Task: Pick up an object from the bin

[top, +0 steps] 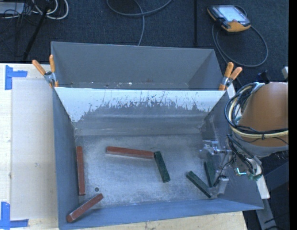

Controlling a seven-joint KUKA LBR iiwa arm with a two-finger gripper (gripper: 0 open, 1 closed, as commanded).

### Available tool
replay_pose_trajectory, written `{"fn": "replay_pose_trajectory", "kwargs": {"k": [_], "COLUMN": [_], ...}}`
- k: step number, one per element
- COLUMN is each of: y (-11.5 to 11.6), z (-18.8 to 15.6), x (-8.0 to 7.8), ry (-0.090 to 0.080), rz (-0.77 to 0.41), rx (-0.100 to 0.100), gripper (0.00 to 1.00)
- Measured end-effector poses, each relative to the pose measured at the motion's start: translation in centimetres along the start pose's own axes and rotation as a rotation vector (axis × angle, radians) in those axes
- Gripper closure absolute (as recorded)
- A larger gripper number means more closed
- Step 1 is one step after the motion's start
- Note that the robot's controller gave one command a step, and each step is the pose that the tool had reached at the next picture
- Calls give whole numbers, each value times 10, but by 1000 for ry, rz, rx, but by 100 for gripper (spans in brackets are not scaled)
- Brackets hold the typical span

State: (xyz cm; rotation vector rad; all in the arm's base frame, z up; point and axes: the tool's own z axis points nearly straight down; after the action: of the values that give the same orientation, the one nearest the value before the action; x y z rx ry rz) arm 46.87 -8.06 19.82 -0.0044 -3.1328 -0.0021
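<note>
We are holding the gripper (213,172) low at the right end of the bin (139,114); we cannot tell whether the pincer is wide or narrow. Just beside it a dark green bar (198,184) is lying flat, its long axis running from far-left to near-right. We are judging it best to close across the bar's short width, at mid-length.

Grey metal bin (139,123), floor scuffed pale. The gripper (214,178) is low in the near right corner, with the orange-covered arm (266,109) and its cables above it. A dark green stick (198,184) lies slantwise on the floor just beside the gripper; a second green stick (207,170) is right against it, hold uncertain. Mid-floor, a long brown stick (130,152) meets a short dark green bar (162,166) end to end. A brown strip (80,170) lies along the left wall, and a brown stick (85,208) sits in the near left corner.
</note>
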Motion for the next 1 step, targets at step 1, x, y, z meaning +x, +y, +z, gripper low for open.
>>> {"fn": "replay_pose_trajectory", "kwargs": {"k": [1], "y": [0], "z": [-3], "x": [-2], "ry": [-7], "rz": [-4], "rx": [1], "gripper": [0]}}
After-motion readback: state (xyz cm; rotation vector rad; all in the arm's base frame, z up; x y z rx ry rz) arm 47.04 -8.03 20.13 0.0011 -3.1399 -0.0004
